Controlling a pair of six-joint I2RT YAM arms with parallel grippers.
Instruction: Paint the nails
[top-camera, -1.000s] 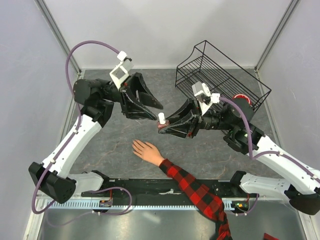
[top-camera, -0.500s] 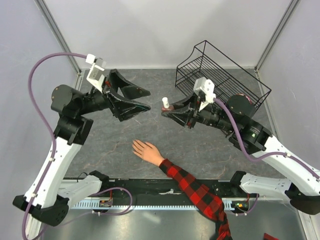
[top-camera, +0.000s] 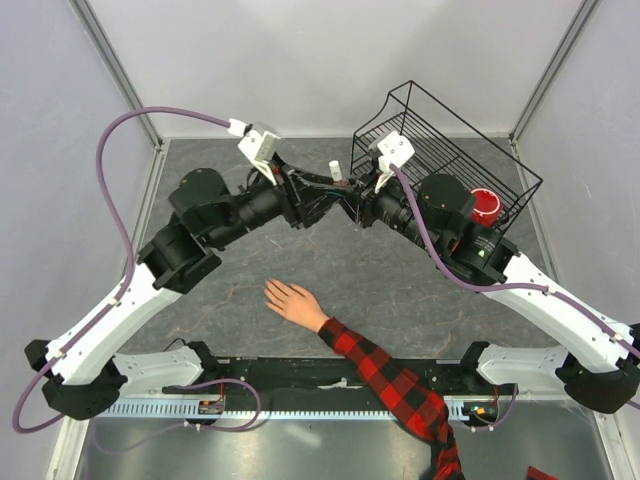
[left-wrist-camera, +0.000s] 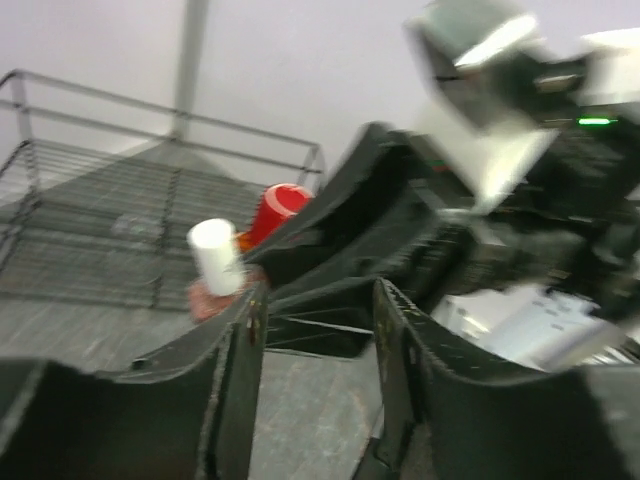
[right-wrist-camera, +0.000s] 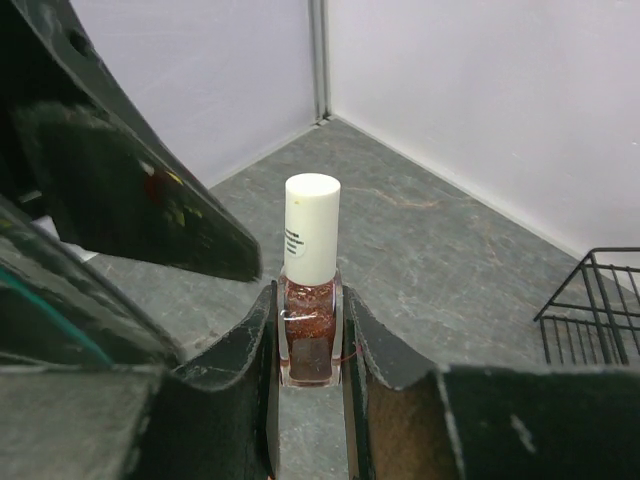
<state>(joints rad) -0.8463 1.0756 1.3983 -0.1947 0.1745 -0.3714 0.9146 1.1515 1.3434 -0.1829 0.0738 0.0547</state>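
Note:
The pale hand (top-camera: 291, 301) with spread fingers lies flat on the grey table, on an arm in a red-and-black plaid sleeve (top-camera: 392, 385). Its nails are too small to make out. My right gripper (top-camera: 347, 194) is shut on a small dark red glitter bottle (right-wrist-camera: 310, 322) with a white cap (right-wrist-camera: 311, 229), held upright above the table behind the hand. My left gripper (top-camera: 318, 192) is open and empty, facing the right gripper. In the left wrist view the bottle's cap (left-wrist-camera: 215, 256) sits just outside the left finger (left-wrist-camera: 243, 345), not between the two fingers.
A black wire basket (top-camera: 441, 148) stands tilted at the back right. A red cup (top-camera: 485, 206) lies in it, behind my right arm. Grey walls enclose the table. A black rail (top-camera: 300, 372) runs along the near edge.
My left gripper has swung right and inward until it meets the right gripper. My right gripper has carried the bottle back toward the basket. The hand has not moved.

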